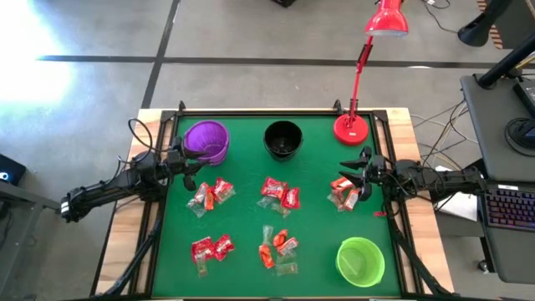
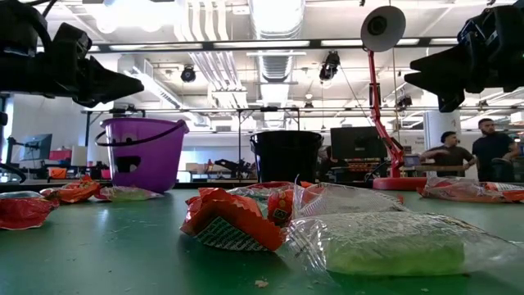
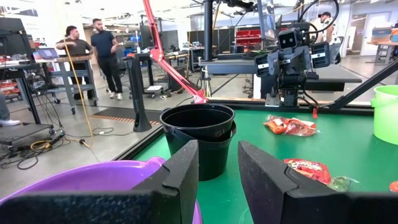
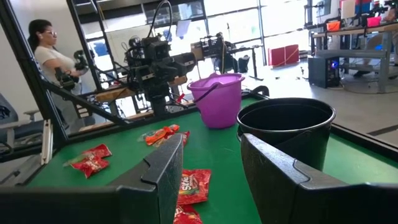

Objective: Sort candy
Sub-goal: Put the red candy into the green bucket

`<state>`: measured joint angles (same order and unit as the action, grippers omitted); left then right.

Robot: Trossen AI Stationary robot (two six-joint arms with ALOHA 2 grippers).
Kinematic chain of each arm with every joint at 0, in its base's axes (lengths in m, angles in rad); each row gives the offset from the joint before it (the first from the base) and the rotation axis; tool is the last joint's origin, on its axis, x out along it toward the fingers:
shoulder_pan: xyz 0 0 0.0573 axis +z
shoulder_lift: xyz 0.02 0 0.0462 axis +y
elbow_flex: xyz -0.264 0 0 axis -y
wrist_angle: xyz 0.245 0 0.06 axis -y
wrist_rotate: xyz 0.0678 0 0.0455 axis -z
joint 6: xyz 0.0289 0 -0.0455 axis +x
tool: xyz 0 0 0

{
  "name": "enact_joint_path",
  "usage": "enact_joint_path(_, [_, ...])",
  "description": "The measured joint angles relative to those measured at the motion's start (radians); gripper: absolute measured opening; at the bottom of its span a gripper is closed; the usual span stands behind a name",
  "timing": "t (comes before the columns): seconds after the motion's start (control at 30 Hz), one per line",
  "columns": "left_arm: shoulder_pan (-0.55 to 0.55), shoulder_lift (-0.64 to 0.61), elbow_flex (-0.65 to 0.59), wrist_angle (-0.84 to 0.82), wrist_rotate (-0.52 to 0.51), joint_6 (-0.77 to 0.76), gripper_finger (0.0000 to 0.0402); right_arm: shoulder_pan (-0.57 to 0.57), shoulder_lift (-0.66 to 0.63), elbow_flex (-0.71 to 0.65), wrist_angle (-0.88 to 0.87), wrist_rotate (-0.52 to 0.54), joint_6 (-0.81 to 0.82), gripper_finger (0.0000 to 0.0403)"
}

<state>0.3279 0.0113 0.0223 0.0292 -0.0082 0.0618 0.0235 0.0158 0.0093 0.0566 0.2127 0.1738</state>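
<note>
On green table (image 1: 251,226): red candy (image 1: 279,193), white lettering, unreadable.

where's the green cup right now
In the high view the green cup stands at the table's near right corner, below the right gripper and right of the candy.

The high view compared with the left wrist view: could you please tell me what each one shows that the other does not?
Only the high view shows the whole green table, all five candy clusters and the left gripper beside the purple cup. Only the left wrist view shows people in the room beyond. Both show the black cup, the green cup, the red lamp and the right gripper, jaws apart, empty.
</note>
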Motion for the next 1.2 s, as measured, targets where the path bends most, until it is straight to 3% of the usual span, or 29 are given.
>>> enact_joint_path(0.37, [0.0,0.0,0.0,0.001,-0.007,0.0,0.0096,0.0,0.0,0.0,0.001,0.019,0.123,0.0155])
enact_joint_path(0.67, [0.0,0.0,0.0,0.001,-0.007,0.0,0.0096,0.0,0.0,0.0,0.001,0.024,0.123,0.0155])
enact_joint_path(0.97, [0.0,0.002,0.0,0.002,-0.024,-0.132,0.0096,0.0,0.0,0.0,0.001,0.025,0.117,0.0155])
enact_joint_path(1.2, [0.0,0.01,0.0,0.059,-0.113,-0.128,0.0096,0.0,0.0,0.0,0.001,0.025,0.139,0.0155])
